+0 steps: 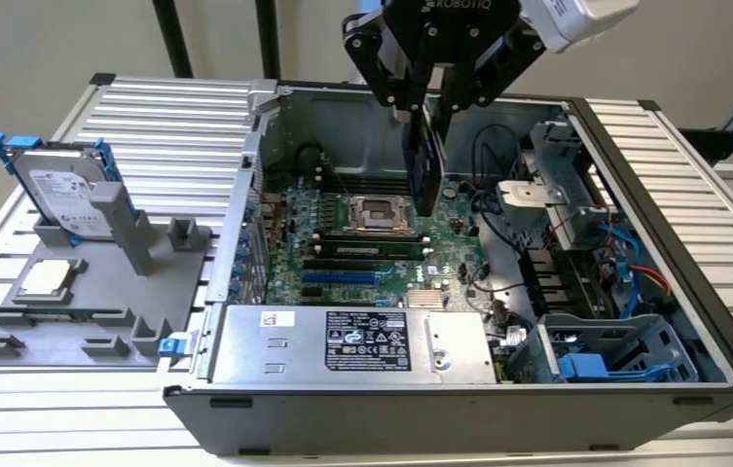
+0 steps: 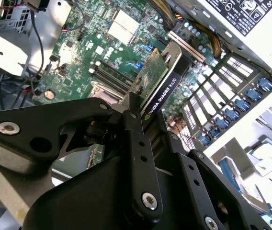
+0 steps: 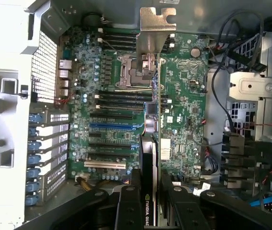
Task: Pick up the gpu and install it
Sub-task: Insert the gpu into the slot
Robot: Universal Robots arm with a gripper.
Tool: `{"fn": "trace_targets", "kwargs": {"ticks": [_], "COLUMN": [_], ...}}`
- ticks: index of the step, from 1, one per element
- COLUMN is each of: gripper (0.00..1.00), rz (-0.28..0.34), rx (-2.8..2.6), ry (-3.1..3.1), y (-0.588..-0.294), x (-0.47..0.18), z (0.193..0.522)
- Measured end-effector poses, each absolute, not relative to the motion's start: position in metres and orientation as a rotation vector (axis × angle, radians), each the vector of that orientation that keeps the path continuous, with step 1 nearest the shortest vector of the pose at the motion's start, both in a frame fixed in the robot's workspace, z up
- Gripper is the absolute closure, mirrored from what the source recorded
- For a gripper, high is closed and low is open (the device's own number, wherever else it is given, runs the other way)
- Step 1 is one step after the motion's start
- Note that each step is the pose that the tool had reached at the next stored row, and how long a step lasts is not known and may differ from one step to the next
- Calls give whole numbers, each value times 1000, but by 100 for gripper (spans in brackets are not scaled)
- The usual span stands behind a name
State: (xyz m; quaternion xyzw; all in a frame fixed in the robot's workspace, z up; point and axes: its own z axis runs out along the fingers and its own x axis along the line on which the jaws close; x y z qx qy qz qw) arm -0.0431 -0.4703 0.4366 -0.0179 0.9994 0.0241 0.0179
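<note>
The gripper (image 1: 426, 115) is pinching the gpu (image 1: 426, 170) partway along its long edge. A black finger (image 2: 132, 125) presses on each flat face, and the card hangs edge-down beneath it, long side roughly level. In the second wrist view the gripper (image 2: 148, 117) holds the gpu (image 2: 161, 79) with its green board on one side and its black cooler on the other. In the first wrist view the gripper (image 3: 149, 203) grips the gpu (image 3: 148, 163) seen along its thin edge. The silver end bracket (image 3: 157, 21) is at one end, away from the fingers.

The card is in the air inside the open computer case (image 1: 678, 195), above the green motherboard (image 1: 340, 255). In the exterior view its lower edge is just beside the CPU socket (image 1: 377, 214). The expansion slots (image 3: 111, 127) lie bare to one side of the card, and the power supply (image 1: 353, 341) fills the case's near wall.

The case lies on its side on the slatted worktop (image 1: 171, 117). Toward the worktop's edge on the exterior view's left, a grey fixture (image 1: 106, 311) stands well apart from the gripper. It carries an upright hard drive (image 1: 65, 195) in a blue frame and a small square CPU chip (image 1: 48, 279).
</note>
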Motion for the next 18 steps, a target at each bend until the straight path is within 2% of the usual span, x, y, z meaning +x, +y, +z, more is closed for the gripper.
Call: {"fn": "trace_targets", "kwargs": {"ticks": [18], "gripper": [100], "rz": [76], "rx": [-141], "ry": [3103], "y": [-470], "x": [-43], "z": [438]}}
